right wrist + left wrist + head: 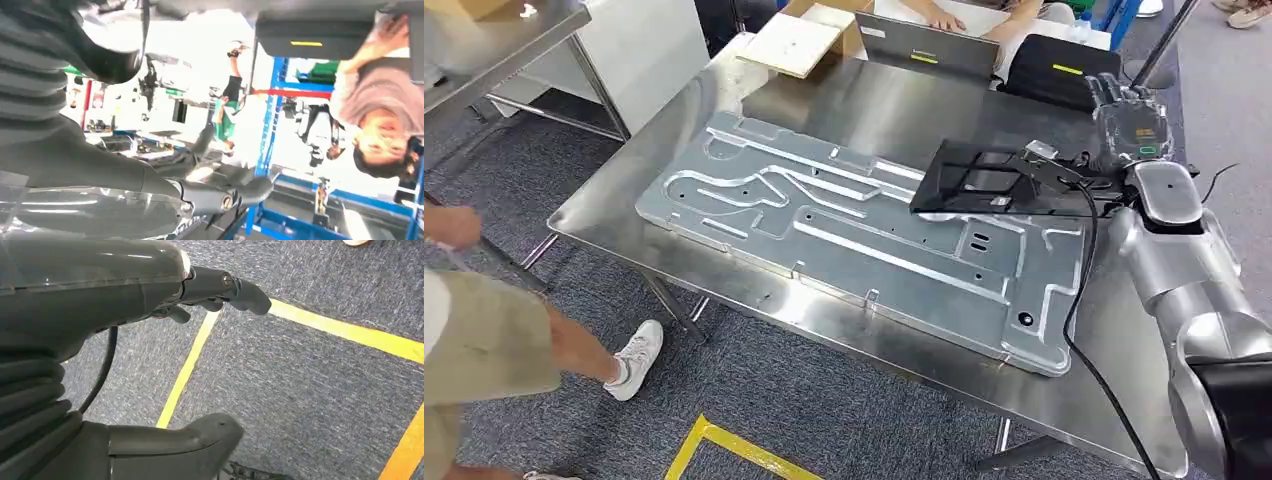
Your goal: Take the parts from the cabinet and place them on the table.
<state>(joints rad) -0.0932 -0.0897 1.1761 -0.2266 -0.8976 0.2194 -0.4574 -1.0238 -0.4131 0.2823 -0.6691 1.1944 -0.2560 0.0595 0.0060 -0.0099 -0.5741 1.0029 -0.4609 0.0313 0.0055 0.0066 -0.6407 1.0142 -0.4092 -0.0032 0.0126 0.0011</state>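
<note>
**Black part lies on the plate, right hand raised beyond it**

While the robot stands at the steel table [614, 205], its right hand [1130, 115] is lifted above the far right side of the tabletop, fingers pointing away from the robot and spread a little, with nothing in them. The black part [984, 180], a flat frame-like tray, lies just on the near-left side of those fingers, apart from them; it rests on the far right portion of the large grey metal plate [824, 235] that covers much of the table. A black cable [1079, 290] runs from the wrist area down across the plate's right end.

The left hand [150, 340] hangs over blue-grey carpet [310, 390] crossed by yellow floor tape [187, 367]; its thumb and fingers stand apart and hold nothing.

Beyond the right hand's fingertips sit a black case [1064, 70] and a grey laptop [924, 45], with a person's hands [944, 18] on the table behind it. To the left of them lies an open cardboard box [809, 35]. Another person in khaki shorts and white sneakers [636, 358] stands at the near left of the table.
</note>
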